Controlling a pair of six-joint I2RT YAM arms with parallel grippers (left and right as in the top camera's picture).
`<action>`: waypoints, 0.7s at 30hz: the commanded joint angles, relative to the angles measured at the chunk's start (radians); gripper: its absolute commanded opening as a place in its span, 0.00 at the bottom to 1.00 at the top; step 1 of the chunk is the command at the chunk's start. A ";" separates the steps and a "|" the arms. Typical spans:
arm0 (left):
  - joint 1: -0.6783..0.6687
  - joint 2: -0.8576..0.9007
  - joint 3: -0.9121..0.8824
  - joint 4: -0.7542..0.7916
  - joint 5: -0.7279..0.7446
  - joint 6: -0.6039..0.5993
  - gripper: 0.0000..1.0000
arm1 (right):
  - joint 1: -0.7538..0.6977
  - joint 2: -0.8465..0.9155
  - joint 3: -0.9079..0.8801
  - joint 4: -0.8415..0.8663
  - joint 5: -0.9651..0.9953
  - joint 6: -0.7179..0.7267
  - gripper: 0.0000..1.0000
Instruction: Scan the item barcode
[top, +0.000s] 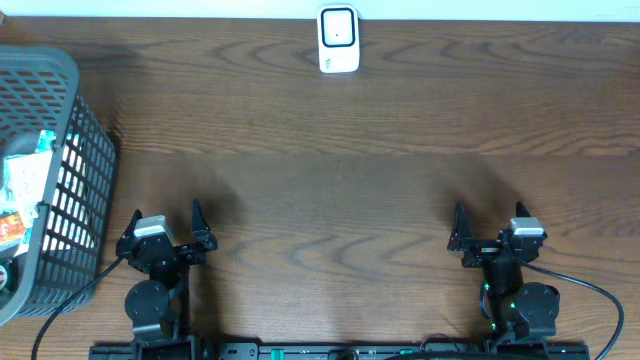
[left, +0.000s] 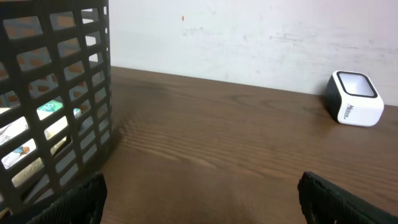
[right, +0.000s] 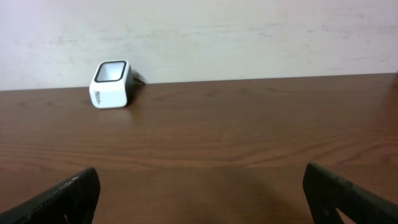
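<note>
Table (top: 330, 190): brown wood.
Scanner (top: 338, 40): stood top centre, long axis vertical in frame, window upward.
Packets (top: 22, 180): lay in basket (top: 60, 70), left edge; heading unclear.
Left gripper (top: 166, 215): lower left, gaped wide, empty.
Right gripper (top: 489, 215): lower right, gaped wide, empty.

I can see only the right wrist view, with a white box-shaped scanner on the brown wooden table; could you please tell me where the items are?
Observer: Packaged items lie inside a dark grey plastic lattice basket at the left end of the table.
Operator: Thank you. Is the left gripper holding one?
Observer: No; the left gripper is open and empty, just right of the basket.
Operator: Which arm is nearer the scanner?
Observer: Neither clearly; the white box-shaped scanner stands at the far edge, about midway between it and the open right gripper.
</note>
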 joint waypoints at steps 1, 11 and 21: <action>-0.002 -0.001 -0.016 -0.041 -0.010 0.014 0.97 | 0.010 -0.005 -0.002 -0.004 -0.002 -0.012 0.99; -0.002 -0.001 -0.016 -0.037 -0.010 0.014 0.98 | 0.010 -0.005 -0.002 -0.004 -0.002 -0.012 0.99; -0.002 -0.001 -0.016 -0.010 -0.010 0.014 0.98 | 0.010 -0.005 -0.002 -0.004 -0.002 -0.012 0.99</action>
